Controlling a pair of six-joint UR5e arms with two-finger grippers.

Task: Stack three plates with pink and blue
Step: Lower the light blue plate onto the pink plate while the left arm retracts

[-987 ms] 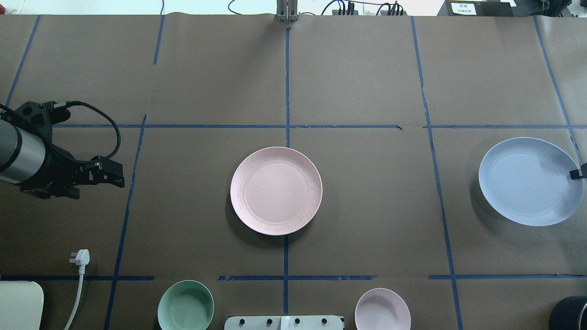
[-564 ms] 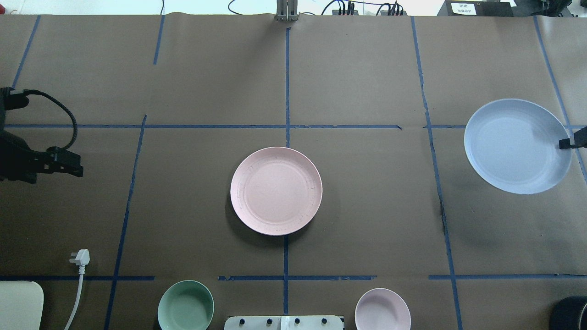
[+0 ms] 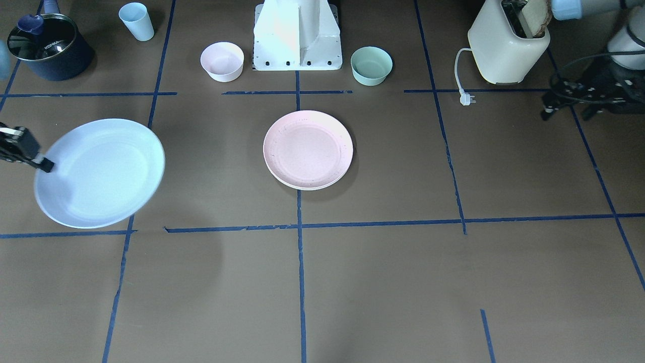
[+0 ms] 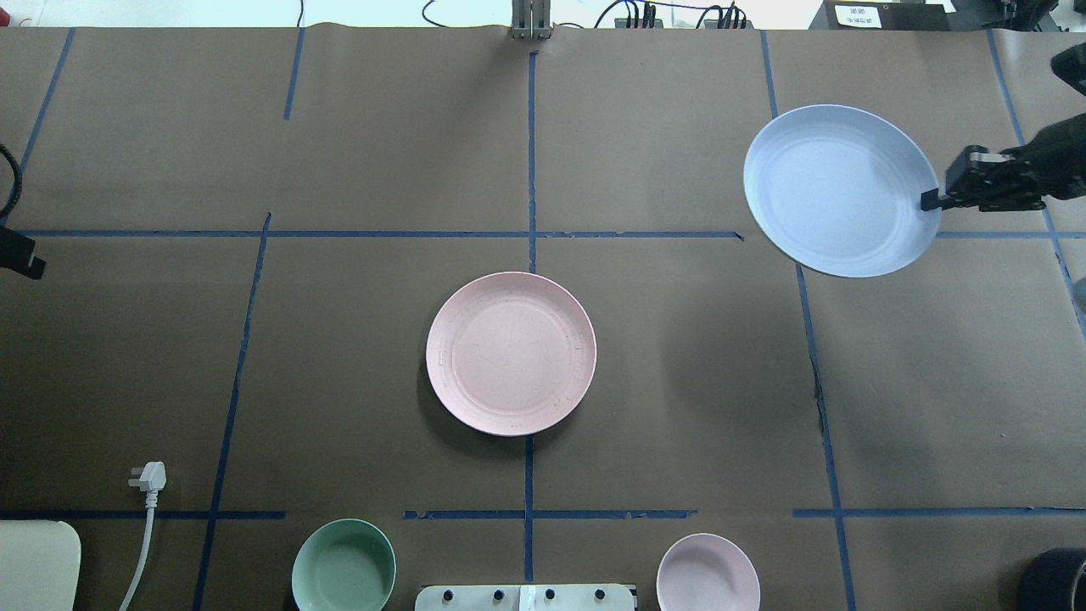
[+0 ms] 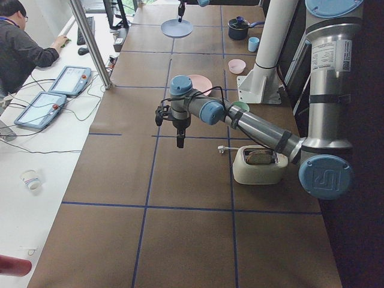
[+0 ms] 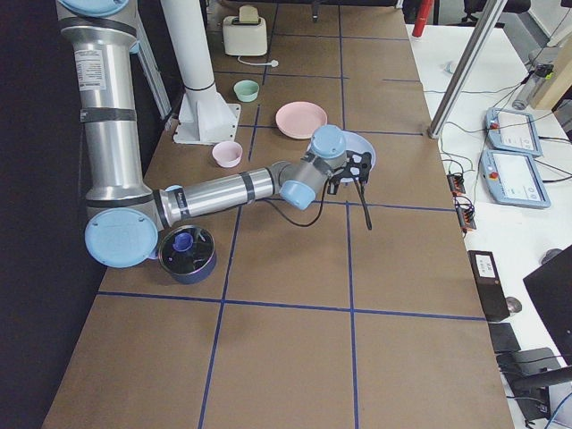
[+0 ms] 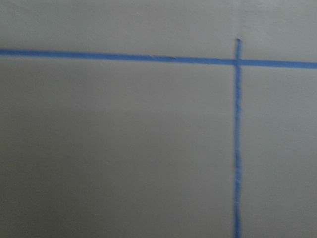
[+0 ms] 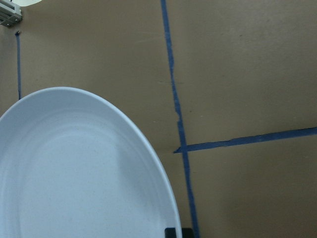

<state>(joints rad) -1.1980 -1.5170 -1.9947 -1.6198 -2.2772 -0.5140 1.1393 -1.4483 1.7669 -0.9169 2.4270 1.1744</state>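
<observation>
Light blue round shallow plate (image 4: 836, 191): far right, held aloft for carrying
Right gripper (image 4: 929, 202): clamped on its rim
Pale pink round shallow plate (image 4: 511, 353): centre, likely stack base
Left gripper (image 3: 546, 112): left edge, parked clear; opening cannot be told

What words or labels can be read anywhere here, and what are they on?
"KONKA": inside the dark pot.
White label on the black box: too small to read.
Sticker on the silver arm tube: too small to read.
Blue joint cap: a logo, no readable letters.
</observation>
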